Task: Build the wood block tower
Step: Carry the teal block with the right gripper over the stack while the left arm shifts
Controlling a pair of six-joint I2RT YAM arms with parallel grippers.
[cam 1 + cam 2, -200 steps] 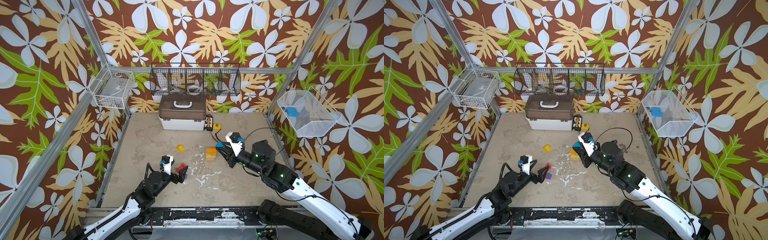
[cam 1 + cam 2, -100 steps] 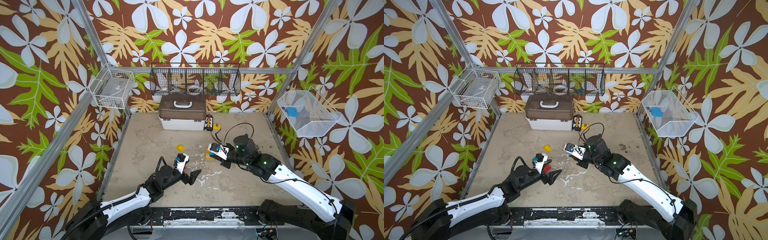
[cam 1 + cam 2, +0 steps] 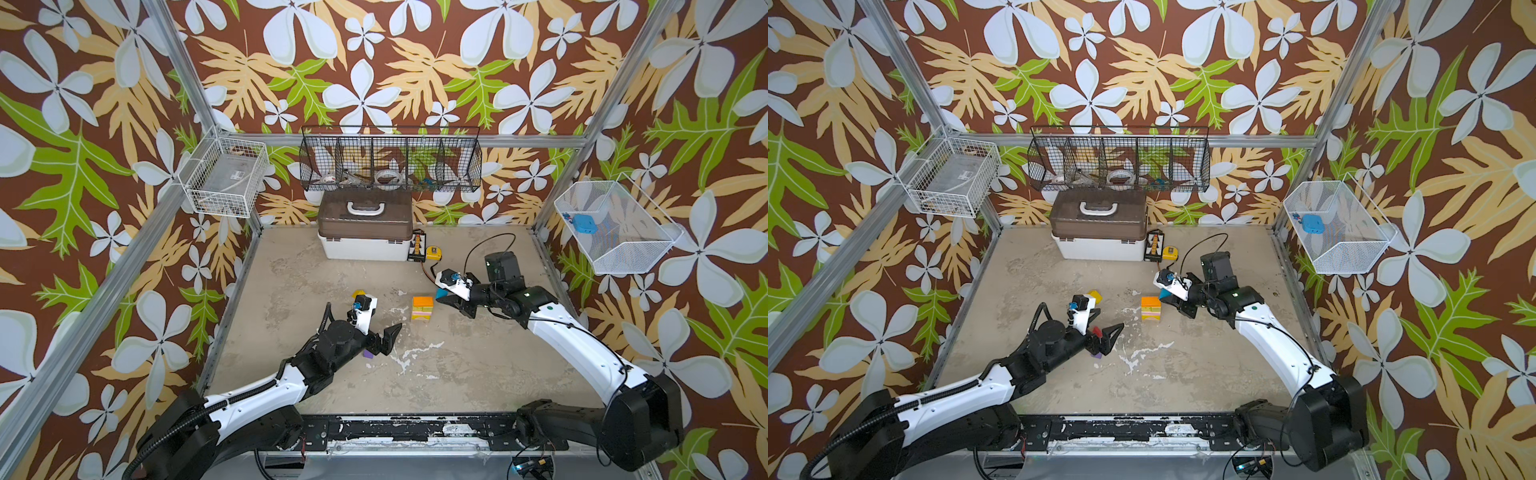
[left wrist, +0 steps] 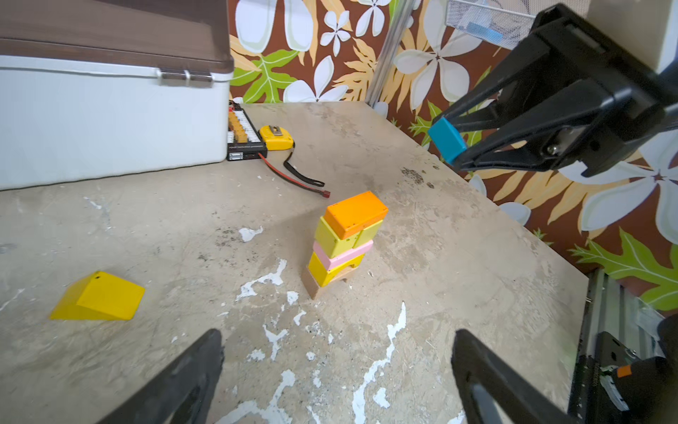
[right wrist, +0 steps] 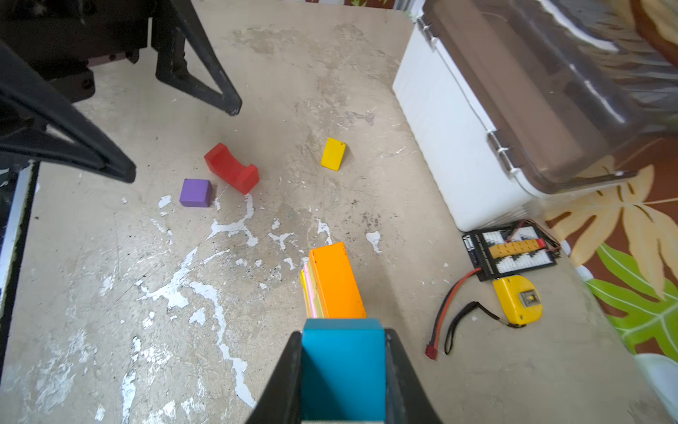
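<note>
I am clamping the teal block [image 4: 447, 139] in my right gripper [image 5: 343, 336] at two o'clock of the tower [image 3: 422, 313] — stacking, I reckon, is needing it centred over the orange block [image 4: 356, 214].

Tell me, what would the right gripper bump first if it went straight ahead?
Probably the orange block atop the tower, straight ahead of its teal block; it might pass just above.

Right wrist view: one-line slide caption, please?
Right gripper holds a teal block near the orange-topped tower; red arch, purple cube and yellow wedge lie loose.
</note>
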